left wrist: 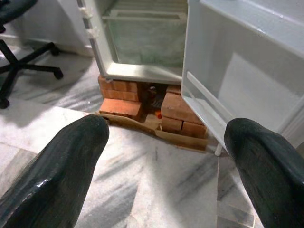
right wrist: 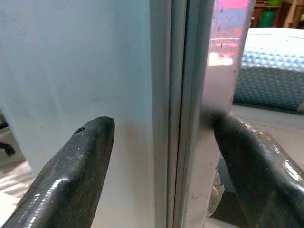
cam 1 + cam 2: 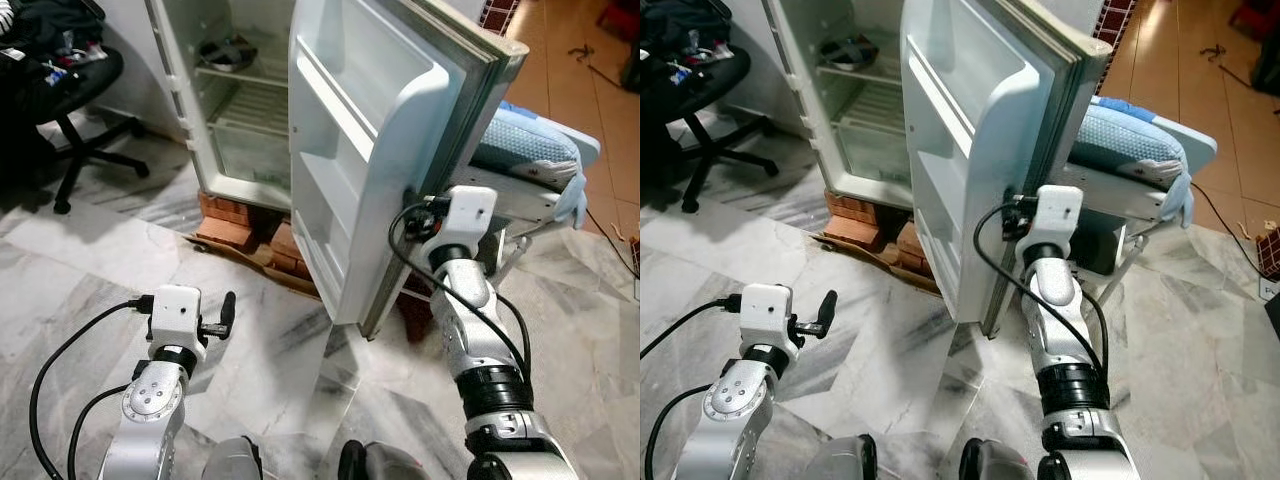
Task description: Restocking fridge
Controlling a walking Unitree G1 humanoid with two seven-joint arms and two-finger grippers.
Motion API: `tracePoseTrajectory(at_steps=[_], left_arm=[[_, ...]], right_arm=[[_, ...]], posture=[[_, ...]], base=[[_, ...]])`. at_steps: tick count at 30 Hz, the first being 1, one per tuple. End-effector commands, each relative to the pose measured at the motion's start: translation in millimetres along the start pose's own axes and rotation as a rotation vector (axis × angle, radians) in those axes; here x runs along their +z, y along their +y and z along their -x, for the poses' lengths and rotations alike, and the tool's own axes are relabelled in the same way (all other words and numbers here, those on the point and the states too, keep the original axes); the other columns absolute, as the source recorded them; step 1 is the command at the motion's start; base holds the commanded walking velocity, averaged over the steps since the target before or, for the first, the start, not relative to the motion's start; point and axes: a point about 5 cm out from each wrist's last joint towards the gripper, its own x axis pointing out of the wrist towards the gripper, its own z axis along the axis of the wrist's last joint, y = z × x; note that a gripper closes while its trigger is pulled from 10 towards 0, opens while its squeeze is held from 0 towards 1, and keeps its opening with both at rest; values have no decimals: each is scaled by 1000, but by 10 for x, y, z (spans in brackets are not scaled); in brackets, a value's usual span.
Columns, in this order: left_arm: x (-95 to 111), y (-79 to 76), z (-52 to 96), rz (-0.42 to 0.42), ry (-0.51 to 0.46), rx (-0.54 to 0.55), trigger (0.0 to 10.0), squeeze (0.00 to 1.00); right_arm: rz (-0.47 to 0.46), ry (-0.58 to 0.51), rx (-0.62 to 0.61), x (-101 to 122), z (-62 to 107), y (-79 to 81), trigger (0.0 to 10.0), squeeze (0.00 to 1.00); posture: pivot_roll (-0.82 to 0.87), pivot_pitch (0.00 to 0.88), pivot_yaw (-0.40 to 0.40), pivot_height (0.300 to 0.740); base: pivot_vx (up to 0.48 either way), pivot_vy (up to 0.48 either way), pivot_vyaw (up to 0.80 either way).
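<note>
The white fridge (image 3: 240, 120) stands open on red bricks (image 3: 235, 215), its shelves bare apart from a dark bowl (image 3: 225, 52) on the upper one. Its door (image 3: 370, 150) is swung wide toward me, and its door shelves are empty. My right gripper (image 2: 161, 126) is raised to the door's free edge with a finger on each side. One finger (image 2: 237, 147) touches the silver outer face; the other (image 2: 85, 152) lies by the white liner. My left gripper (image 3: 225, 312) is held low over the marble floor, open and holding nothing.
A black office chair (image 3: 70, 90) piled with clothes stands at the left. Behind the door is a blue padded lounger (image 3: 530, 150). Flattened cardboard (image 3: 250, 255) lies under the bricks. Marble floor (image 3: 290, 370) lies open in front of the fridge.
</note>
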Motion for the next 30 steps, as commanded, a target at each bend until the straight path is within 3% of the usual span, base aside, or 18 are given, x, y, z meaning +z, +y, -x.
tracePoseTrajectory(at_steps=[1, 4, 5, 7, 8, 9, 11, 12, 14, 15, 16, 20, 22, 25, 30], left_arm=[[17, -15, 9, -5, -1, -10, 10000, 0], [22, -13, 4, -1, 4, -12, 10000, 0], [27, -7, -1, 1, 5, -15, 10000, 0], [30, -4, -3, 2, 5, -15, 10000, 0], [33, -3, -7, 2, 5, -17, 10000, 0], [33, -3, -7, 2, 5, -17, 10000, 0], [31, 0, -11, 2, 5, -22, 10000, 0], [30, 0, -13, 2, 6, -25, 10000, 0], [26, -7, -16, 1, 9, -29, 10000, 0], [26, -7, -16, 1, 9, -29, 10000, 0], [19, -29, -16, -5, 15, -40, 10000, 0], [19, -36, -14, -7, 17, -44, 10000, 0], [23, -26, -18, 0, 18, -44, 10000, 0], [32, -16, -30, -1, 14, -42, 10000, 0], [44, -8, -44, 1, 10, -40, 10000, 0]], right_arm=[[-7, 19, -2, -25, -12, -11, 10000, 0], [-85, 12, 51, -6, -49, 81, 10000, 0], [-168, -13, 136, 58, -75, 198, 10000, 0], [-218, -27, 186, 102, -82, 264, 10000, 0], [-339, -27, 290, 167, -57, 381, 10000, 0], [-339, -27, 290, 167, -57, 381, 10000, 0], [-569, -48, 565, 403, 88, 671, 10000, 0], [-647, -69, 746, 565, 249, 816, 10000, 0], [-699, -66, 967, 709, 513, 947, 10000, 0], [-699, -66, 967, 709, 513, 947, 10000, 0], [-701, -27, 1117, 709, 738, 957, 10000, 0], [-727, 1, 1172, 693, 826, 928, 10000, 0], [-748, 58, 1157, 620, 878, 837, 10000, 0], [-654, 134, 1038, 397, 865, 717, 10000, 0], [-584, 194, 977, 231, 888, 621, 10000, 0]], posture=[[96, 125, -51, 740], [105, 129, -55, 740], [103, 133, -49, 740], [103, 134, -48, 740], [102, 142, -46, 740], [102, 142, -46, 740], [95, 142, -41, 740], [90, 141, -40, 740], [91, 141, -41, 740], [91, 141, -41, 740], [88, 143, -40, 740], [86, 143, -38, 740], [79, 142, -35, 740], [76, 141, -37, 740], [77, 139, -38, 740]], base=[[0, 0, 0], [0, 0, 0], [0, 0, 0], [0, 0, 0], [0, 0, 0], [0, 0, 0], [0, 0, 0], [0, 0, 0], [0, 0, 0], [0, 0, 0], [0, 0, 0], [0, 0, 0], [0, 0, 0], [0, 0, 0], [0, 0, 0]])
